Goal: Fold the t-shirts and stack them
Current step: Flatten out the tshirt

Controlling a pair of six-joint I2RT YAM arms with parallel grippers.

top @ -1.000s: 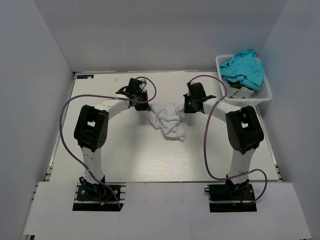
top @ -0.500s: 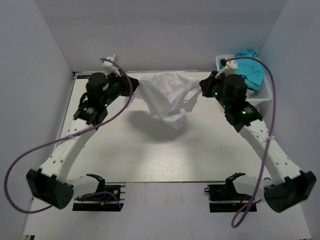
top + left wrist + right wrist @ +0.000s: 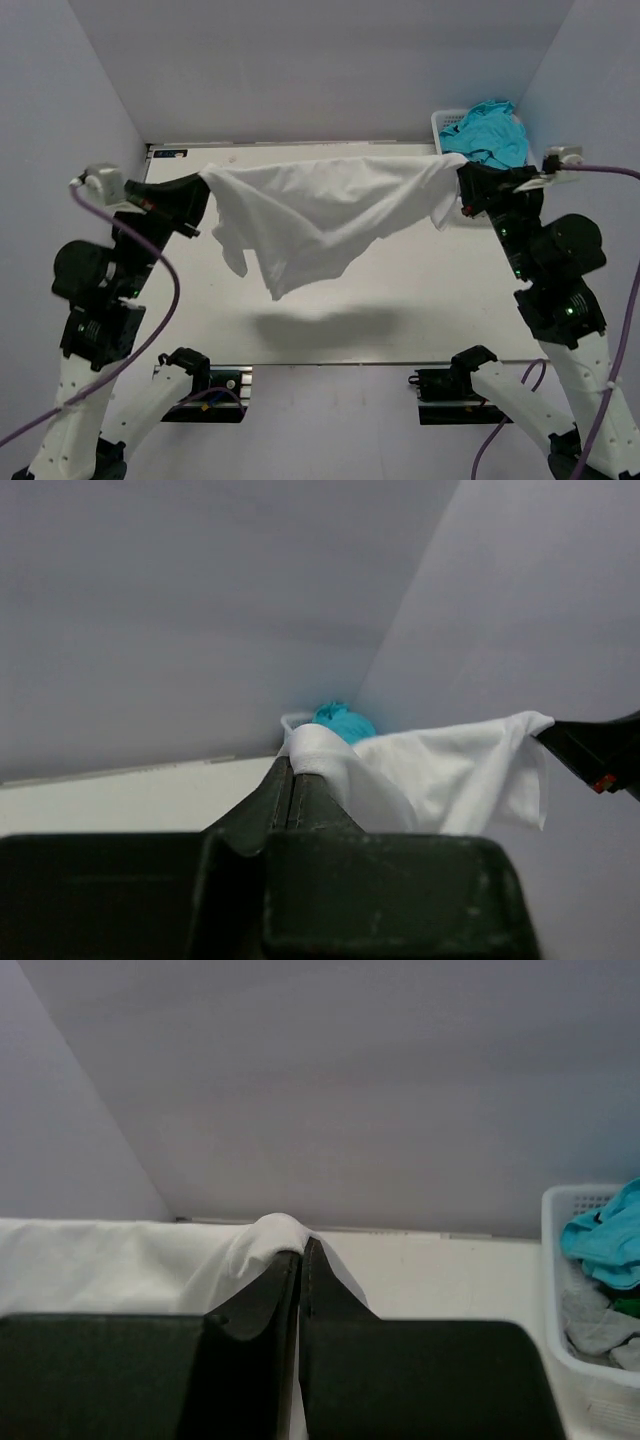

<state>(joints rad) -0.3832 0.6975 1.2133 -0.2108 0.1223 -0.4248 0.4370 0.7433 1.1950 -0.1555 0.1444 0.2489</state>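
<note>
My left pincer (image 3: 203, 186) and right pincer (image 3: 461, 187) are each clenched on an edge of the white t-shirt (image 3: 320, 215), which hangs stretched between them above the worktop (image 3: 430, 300), thin, light and limp, so I judge corners the surest hold.

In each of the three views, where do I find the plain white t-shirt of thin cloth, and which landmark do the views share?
Top external: the plain white t-shirt hangs across the middle, stretched between the left gripper and the right gripper.
Left wrist: centre to right, leading away from the shut left gripper.
Right wrist: lower left, ending at the shut right gripper.
Shared landmark: the white plastic basket holding turquoise cloth: top right, centre, right edge.
</note>
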